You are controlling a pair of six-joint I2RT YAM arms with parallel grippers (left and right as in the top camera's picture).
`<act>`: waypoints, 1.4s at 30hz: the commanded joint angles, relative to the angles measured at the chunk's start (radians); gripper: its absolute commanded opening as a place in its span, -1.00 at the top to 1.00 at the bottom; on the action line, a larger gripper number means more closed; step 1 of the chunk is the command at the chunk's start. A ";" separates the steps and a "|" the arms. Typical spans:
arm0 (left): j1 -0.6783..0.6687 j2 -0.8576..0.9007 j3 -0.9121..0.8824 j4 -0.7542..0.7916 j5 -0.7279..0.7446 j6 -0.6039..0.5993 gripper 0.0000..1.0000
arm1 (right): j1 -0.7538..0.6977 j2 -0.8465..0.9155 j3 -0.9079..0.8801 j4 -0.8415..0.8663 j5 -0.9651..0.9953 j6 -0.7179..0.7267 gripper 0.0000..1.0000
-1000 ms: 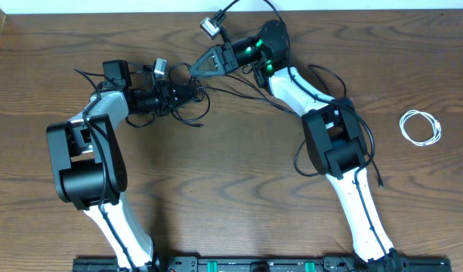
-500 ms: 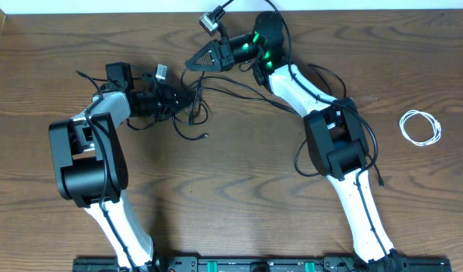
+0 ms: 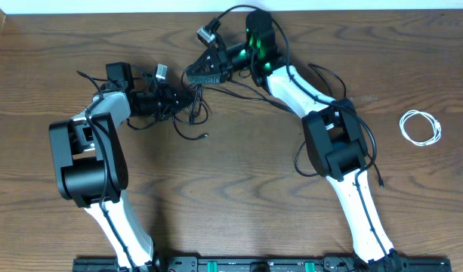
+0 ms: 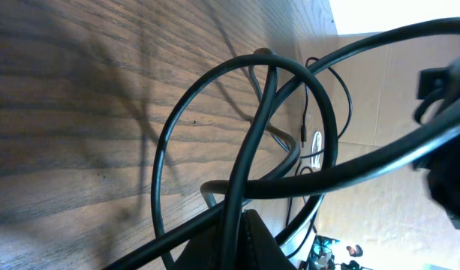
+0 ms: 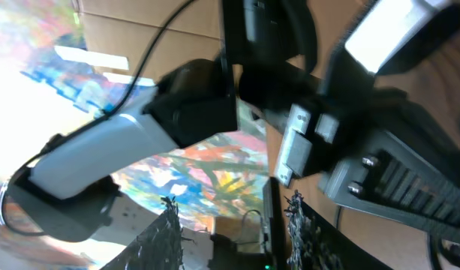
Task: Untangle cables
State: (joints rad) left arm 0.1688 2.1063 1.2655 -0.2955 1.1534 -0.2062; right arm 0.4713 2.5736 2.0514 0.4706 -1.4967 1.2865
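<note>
Tangled black cables (image 3: 189, 106) lie left of centre; white cable (image 3: 420, 127) coiled far right.

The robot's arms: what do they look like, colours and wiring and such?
Both the left arm and right arm have smooth white tubular links joined by black joint housings. The left gripper and right gripper are black, each with a small silver camera beside it. Loose black cords trail along the arms, and green lights glow near the right wrist.

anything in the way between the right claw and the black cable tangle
nothing visible does: the right claw hangs close beside the black cable tangle, which the left claw grips from the other side, and only strands of that tangle lie between them
</note>
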 commanded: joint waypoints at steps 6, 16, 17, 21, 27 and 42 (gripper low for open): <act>-0.002 0.009 -0.005 -0.001 0.013 0.002 0.85 | -0.026 -0.029 -0.096 -0.048 0.006 -0.109 0.16; -0.002 0.009 -0.005 -0.001 0.005 0.002 0.85 | -0.028 -0.029 -0.109 -0.048 0.002 -0.130 0.16; -0.002 0.009 -0.005 -0.001 0.005 0.003 0.85 | -0.027 -0.029 -0.110 -0.049 0.002 -0.142 0.16; -0.002 0.009 -0.005 -0.001 0.005 0.003 0.85 | -0.027 -0.029 -0.118 -0.049 0.018 -0.199 0.15; -0.002 0.009 -0.005 -0.001 0.005 0.002 0.85 | -0.029 -0.027 -0.130 -0.084 0.116 -0.247 0.14; -0.002 0.009 -0.005 -0.001 0.005 0.003 0.85 | -0.038 -0.027 -0.131 -0.307 0.201 -0.410 0.11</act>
State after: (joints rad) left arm 0.1688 2.1063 1.2655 -0.2951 1.1522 -0.2062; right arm 0.4358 2.5729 1.9285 0.1825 -1.3434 0.9607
